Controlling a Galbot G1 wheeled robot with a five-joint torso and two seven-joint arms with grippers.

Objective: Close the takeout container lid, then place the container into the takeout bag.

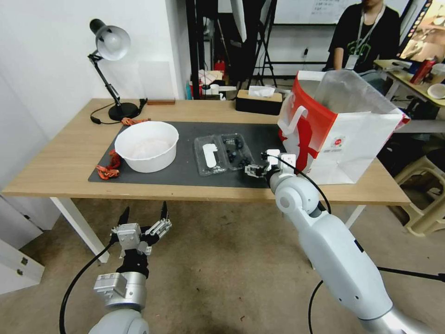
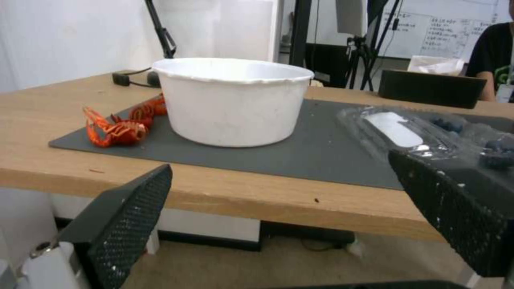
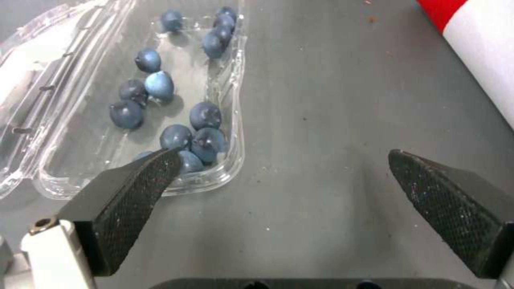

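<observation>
White wall (image 1: 46,55) at left. Wooden counter (image 1: 55,162) with white legs, dark mat (image 1: 185,171) on top, black desk lamp (image 1: 111,41) at its far left corner. Brown mottled floor (image 1: 222,269). Beige stool (image 1: 426,204) at right, whiteboard (image 1: 320,9) behind.

The takeout container (image 3: 134,100) is clear glossy plastic; the mat (image 1: 185,174) looks matt, perhaps rubber; the bench (image 1: 60,157) is smooth wood; the takeout bag (image 1: 352,139) is paper.

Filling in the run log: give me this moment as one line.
clear plastic clamshell container: open on mat, lid flat | right hand: open, beside berry half | left hand: open, in front of table | red-and-white paper bag: upright
</observation>
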